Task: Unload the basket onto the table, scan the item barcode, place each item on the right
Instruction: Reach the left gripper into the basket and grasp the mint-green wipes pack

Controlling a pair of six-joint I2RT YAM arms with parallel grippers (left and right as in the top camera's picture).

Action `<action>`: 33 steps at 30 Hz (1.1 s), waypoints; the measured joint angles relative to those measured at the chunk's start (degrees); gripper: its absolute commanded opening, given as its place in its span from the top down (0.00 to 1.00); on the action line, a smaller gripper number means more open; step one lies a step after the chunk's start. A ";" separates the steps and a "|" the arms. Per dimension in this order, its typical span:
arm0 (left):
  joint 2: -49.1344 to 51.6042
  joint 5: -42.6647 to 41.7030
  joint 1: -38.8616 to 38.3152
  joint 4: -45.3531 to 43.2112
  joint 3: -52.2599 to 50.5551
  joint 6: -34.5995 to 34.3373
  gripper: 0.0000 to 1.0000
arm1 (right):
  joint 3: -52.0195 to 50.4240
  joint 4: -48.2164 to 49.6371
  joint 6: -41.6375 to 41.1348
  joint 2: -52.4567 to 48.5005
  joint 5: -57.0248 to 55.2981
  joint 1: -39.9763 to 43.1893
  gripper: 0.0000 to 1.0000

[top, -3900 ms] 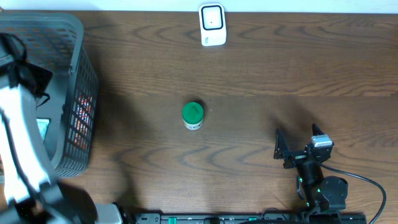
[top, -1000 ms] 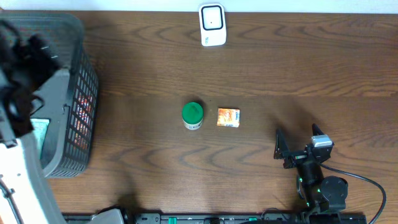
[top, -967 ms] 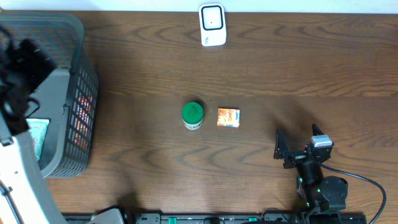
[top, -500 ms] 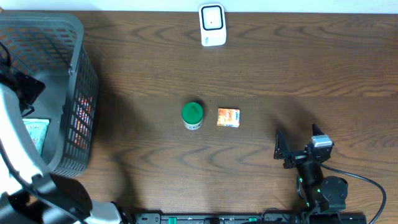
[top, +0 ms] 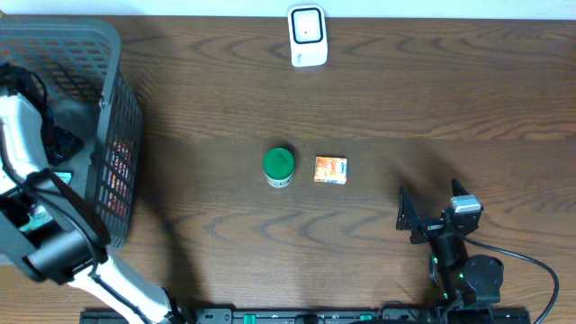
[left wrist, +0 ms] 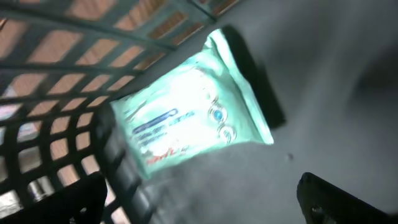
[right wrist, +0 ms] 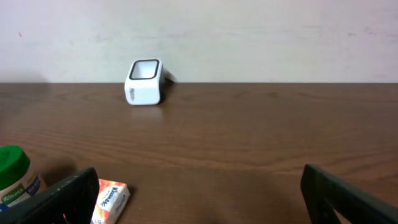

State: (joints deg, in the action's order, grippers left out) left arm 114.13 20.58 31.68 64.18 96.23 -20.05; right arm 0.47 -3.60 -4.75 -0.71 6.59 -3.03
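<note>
The left gripper (left wrist: pixel 205 200) is held inside the basket (top: pixel 112 54), jaws wide apart and empty, above the pale green packet (left wrist: pixel 189 121). The packet is lying flat on the basket floor by the mesh wall and is probably meant for pickup. The right gripper (top: pixel 435 208) is parked near the table (top: pixel 450 99) front, jaws spread, nothing held. The scanner (top: pixel 307 36) is set at the far edge. A green-lidded jar (top: pixel 279 166) and orange box (top: pixel 330 170) are placed mid-table. The basket wall is judged the main obstruction.

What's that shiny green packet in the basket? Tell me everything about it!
The packet is a pale mint-green pouch of shiny, soft-looking plastic with blue and red print, too blurred to read. It lies flat at a slant on the grey floor of the basket, one end by the mesh wall. The open left gripper is not touching it.
</note>
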 measured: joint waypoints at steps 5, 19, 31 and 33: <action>3.69 1.09 0.00 -1.27 0.02 0.61 0.02 | 0.00 0.00 0.00 0.00 0.00 0.00 0.01; 9.86 4.72 -0.02 -2.54 0.02 0.31 0.02 | 0.00 0.00 0.00 0.00 0.00 0.00 0.01; 8.79 14.23 -0.24 -4.39 -5.18 0.13 0.02 | 0.00 0.00 0.00 0.00 0.00 0.00 0.01; 8.13 15.89 -0.31 -5.57 -6.95 -0.13 0.00 | 0.00 0.00 0.00 0.00 0.00 0.00 0.01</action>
State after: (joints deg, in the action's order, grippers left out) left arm 122.26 36.47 31.38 58.61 89.27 -20.18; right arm 0.47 -3.60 -4.75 -0.71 6.59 -3.03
